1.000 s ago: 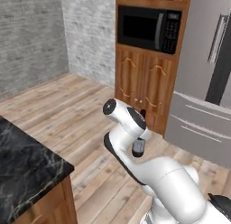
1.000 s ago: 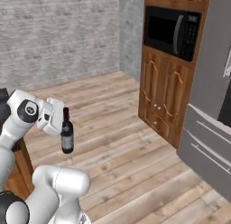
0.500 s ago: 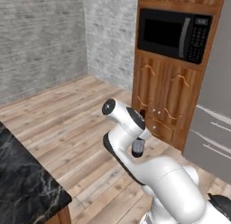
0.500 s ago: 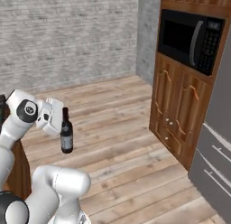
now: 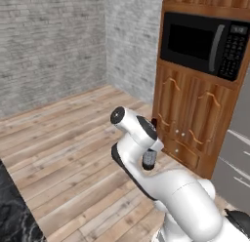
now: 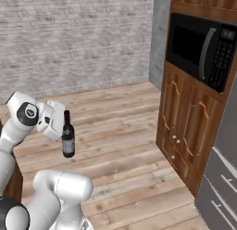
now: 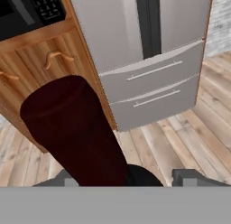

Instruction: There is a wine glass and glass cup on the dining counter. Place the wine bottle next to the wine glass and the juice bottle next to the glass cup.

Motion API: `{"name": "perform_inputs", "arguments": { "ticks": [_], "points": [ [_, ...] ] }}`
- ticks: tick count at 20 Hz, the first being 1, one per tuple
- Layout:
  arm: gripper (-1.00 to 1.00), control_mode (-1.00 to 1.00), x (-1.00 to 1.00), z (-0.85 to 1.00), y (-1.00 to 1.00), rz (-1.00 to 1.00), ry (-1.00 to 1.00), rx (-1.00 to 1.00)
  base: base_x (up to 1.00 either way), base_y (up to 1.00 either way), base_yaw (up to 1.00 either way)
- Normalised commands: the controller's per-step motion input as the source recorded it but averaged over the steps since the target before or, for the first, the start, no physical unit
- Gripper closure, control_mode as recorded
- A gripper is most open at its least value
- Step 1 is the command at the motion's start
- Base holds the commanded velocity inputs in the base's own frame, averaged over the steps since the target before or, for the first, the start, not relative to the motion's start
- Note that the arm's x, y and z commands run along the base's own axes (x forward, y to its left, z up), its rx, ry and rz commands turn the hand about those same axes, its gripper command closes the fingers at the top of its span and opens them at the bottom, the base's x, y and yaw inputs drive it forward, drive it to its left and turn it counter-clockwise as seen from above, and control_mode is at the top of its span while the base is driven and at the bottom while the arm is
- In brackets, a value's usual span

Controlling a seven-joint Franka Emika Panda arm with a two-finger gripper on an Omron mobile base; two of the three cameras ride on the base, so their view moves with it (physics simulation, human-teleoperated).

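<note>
Carrying, item one: wine bottle (image 6: 68, 140), slim and dark, upright, hanging clear of the floor in the claw (image 6: 56, 126), whose jaws are closed on it near the neck and shoulder. In the hand view the same bottle runs as a dark red column out from between the fingertips.

Item two, change of setting: over the last second the whole scene has slid across both base views (a move of the base and its cameras, not of the furniture). The microwave (image 5: 202, 43) and the wooden cabinet (image 5: 188, 121) beneath it now sit larger and further right than before; the black marble surface (image 5: 12, 217) has shrunk to a sliver at the lower left corner of the left base view. The bottle keeps the same place against the arm throughout.

Item three, fridge (image 7: 149, 60): grey, drawer-fronted, beside the cabinet, facing the hand.

Item four, meaning for the task: the first bottle is in transit, grip steady; judged early-to-middle. Wine glass, cup and juice bottle are still to be reached, and the base appears to be turning rather than arriving.
</note>
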Motion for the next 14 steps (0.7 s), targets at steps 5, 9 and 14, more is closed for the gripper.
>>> {"name": "perform_inputs", "arguments": {
  "ticks": [5, 9, 14],
  "points": [
    [1.00, 1.00, 0.00, 0.00, 0.00, 0.00, 0.00, 0.00, 0.64, -0.14, 0.44],
    [1.00, 1.00, 0.00, 0.00, 0.00, 0.00, 0.00, 0.00, 0.59, -0.09, 0.54],
    [1.00, 1.00, 0.00, 0.00, 0.00, 0.00, 0.00, 0.00, 0.61, -0.09, 0.52]
  ]
}}
